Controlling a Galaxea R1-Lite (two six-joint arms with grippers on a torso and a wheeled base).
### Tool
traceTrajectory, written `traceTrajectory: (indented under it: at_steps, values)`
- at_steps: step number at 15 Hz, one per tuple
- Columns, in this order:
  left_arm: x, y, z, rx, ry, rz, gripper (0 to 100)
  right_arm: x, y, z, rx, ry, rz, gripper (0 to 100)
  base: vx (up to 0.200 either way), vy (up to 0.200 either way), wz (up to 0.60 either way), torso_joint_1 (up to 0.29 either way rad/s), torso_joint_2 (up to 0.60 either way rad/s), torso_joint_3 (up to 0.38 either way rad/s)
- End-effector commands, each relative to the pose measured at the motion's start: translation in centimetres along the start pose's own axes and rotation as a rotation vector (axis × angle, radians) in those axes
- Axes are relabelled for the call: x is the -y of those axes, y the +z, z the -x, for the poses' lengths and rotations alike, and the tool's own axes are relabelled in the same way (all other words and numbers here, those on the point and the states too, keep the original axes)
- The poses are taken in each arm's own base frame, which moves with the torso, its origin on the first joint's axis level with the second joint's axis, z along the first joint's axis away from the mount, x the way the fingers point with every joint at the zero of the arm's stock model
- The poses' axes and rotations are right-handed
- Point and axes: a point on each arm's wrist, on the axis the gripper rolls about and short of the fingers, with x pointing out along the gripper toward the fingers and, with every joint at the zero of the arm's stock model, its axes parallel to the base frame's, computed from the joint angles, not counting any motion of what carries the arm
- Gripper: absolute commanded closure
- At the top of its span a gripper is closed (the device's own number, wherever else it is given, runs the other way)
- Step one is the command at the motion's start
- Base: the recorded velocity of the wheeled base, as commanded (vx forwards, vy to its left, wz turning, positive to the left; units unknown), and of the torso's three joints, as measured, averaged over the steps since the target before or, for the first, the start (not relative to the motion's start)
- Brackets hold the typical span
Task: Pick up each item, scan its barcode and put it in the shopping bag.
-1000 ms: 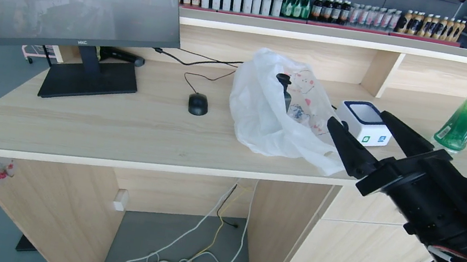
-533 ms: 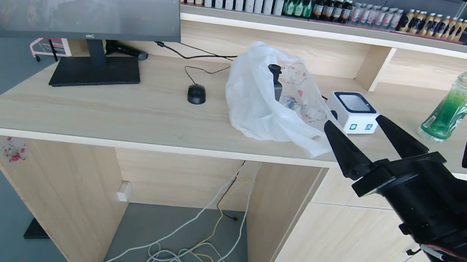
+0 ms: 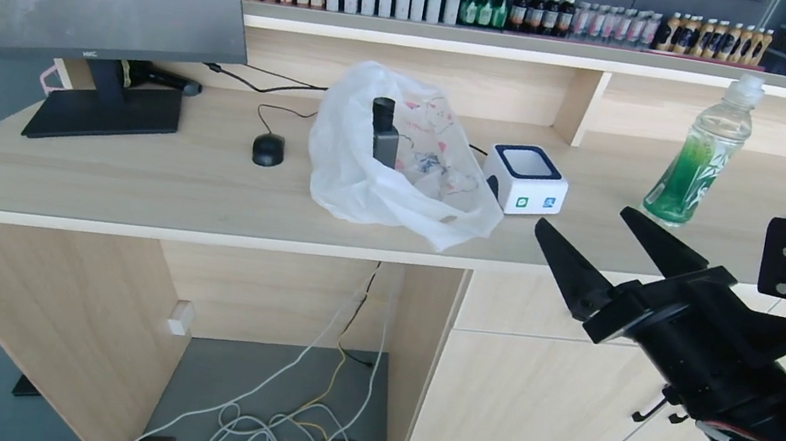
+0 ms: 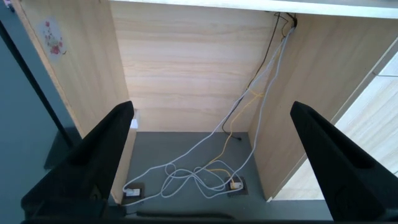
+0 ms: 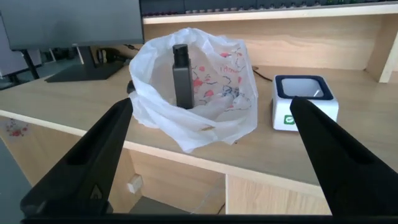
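Bottle (image 3: 697, 154): green, upright, upper right of the head view, on the counter (image 3: 132, 171), well apart from the scanner (image 3: 525, 180).
Bag (image 3: 399, 182): white, open, centre, just left of the scanner.
Right gripper (image 3: 584, 218): jaws apart, empty, right of centre.
Left gripper (image 4: 212, 107): jaws apart, empty.
Handling: approach the bottle level and close on its mid-body; a high grip would probably tip it.

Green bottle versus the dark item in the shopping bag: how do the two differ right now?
The green bottle stands bare on the counter, right of the scanner; the dark item stands inside the shopping bag, left of the scanner. The green bottle is see-through with a pale cap; the dark item is opaque. Both stand upright, and neither is held.
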Motion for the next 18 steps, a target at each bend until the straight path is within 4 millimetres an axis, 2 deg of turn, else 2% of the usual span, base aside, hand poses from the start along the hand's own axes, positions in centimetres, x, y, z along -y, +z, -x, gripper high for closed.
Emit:
traceTrajectory:
  at_steps: [1,18]
  values:
    - [0.00,0.00,0.00,0.000,0.001,0.001,0,0.02,-0.14,-0.04,-0.004,-0.001,0.001,0,0.000,-0.200,0.00,0.007,0.00,0.002]
    - [0.00,0.00,0.00,0.000,-0.001,0.004,0,0.11,0.13,0.77,-0.007,0.000,0.003,0,0.000,-0.200,0.00,0.003,0.00,0.003]
